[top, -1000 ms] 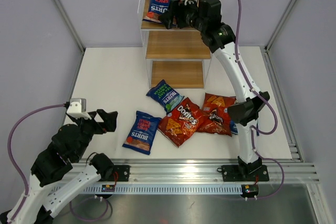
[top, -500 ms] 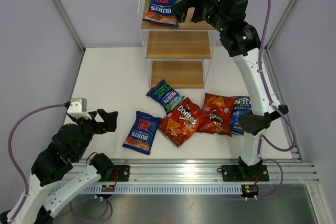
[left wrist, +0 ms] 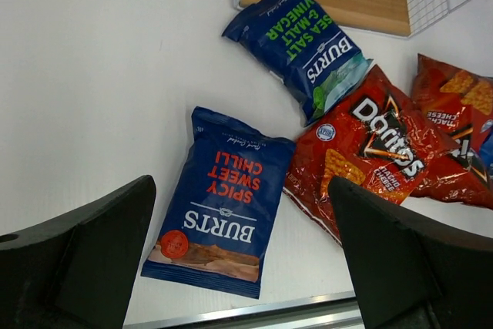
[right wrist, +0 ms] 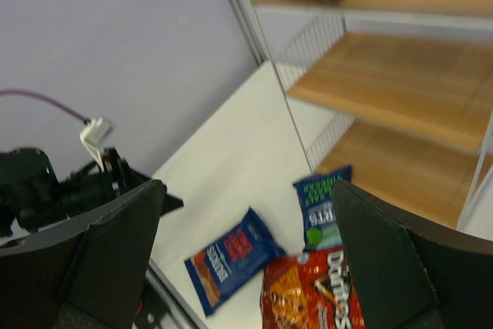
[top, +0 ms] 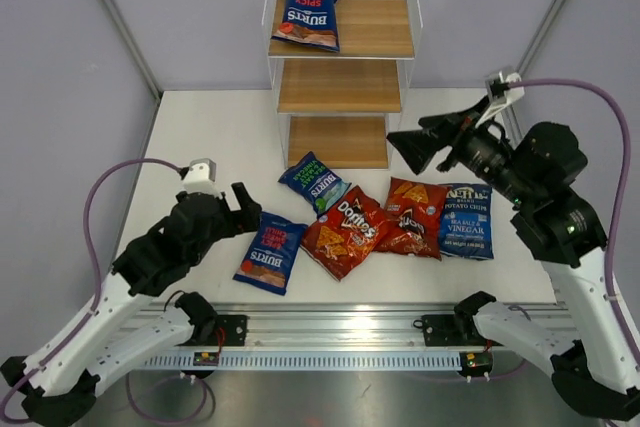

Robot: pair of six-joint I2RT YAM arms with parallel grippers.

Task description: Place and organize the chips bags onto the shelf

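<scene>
The shelf (top: 340,87) stands at the back of the table, and one dark blue Burts bag (top: 308,14) lies on its top board. Five chips bags lie on the table in front of it. They are a Burts chilli bag (top: 270,252), a Burts vinegar bag (top: 315,183), two red Doritos bags (top: 345,232) (top: 413,217) and a larger blue Sea Salt & Vinegar bag (top: 466,220). My left gripper (top: 247,215) is open and empty, just left of the chilli bag (left wrist: 223,206). My right gripper (top: 402,150) hangs open and empty above the Doritos, facing the shelf (right wrist: 400,82).
The white table (top: 210,147) ends in a metal rail (top: 340,332) at the near edge, where both arm bases sit. Grey walls enclose the sides and back. Purple cables loop from both wrists. The two lower shelf boards are bare.
My right arm has pulled back from the top shelf and moved to the right, above the table. My left arm has moved forward and right, toward the chilli bag.
</scene>
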